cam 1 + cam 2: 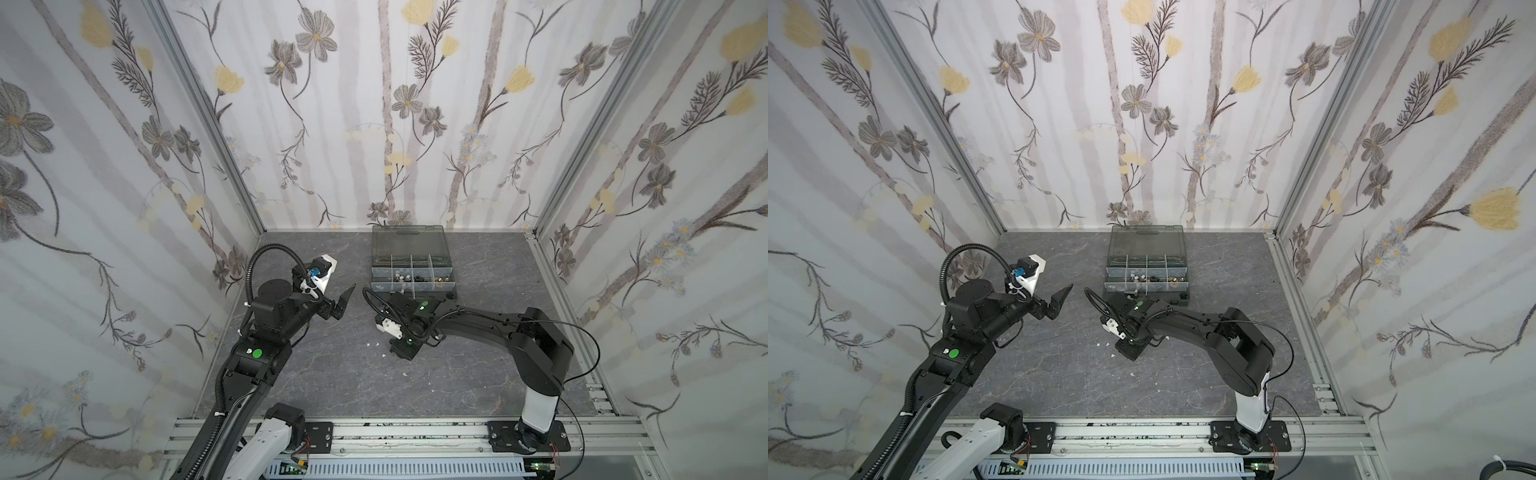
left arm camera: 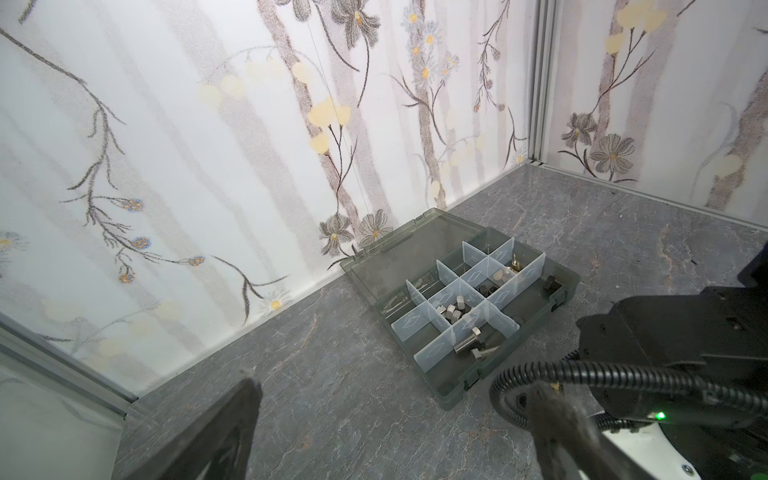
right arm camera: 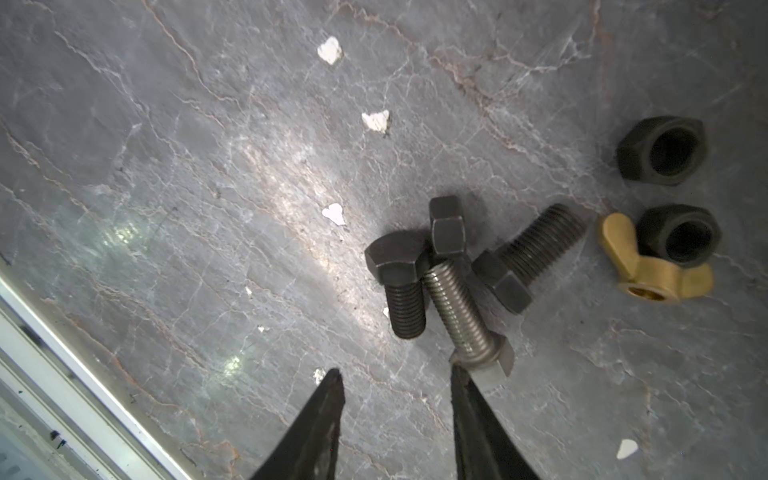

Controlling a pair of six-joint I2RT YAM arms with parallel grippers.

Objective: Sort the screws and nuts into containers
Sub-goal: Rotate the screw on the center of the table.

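Screws [image 3: 399, 282] and nuts [image 3: 663, 149] not yet sorted lie in a small heap on the table [image 1: 332, 374], just in front of the organizer case [image 1: 451, 286]. The case sits at the middle of the table's back edge with its lid open toward the wall, so its compartments can be reached from above. The right hand [image 3: 397, 378] hangs low over the heap, fingers apart with nothing between them. A silver screw [image 3: 457, 307] touches the outer side of one fingertip with its head, so I judge this the picking step. The left hand [image 2: 395, 384], fingers wide apart and empty, hovers toward the table's left edge, probably to keep clear. In both top views the right arm's wrist hides the heap; only the right wrist view shows it, with a brass wing nut [image 3: 652, 266] beside a black nut. The left wrist view looks most closely into the compartments, where silver nuts [image 2: 453, 313] and sorted screws [image 2: 469, 343] lie apart.
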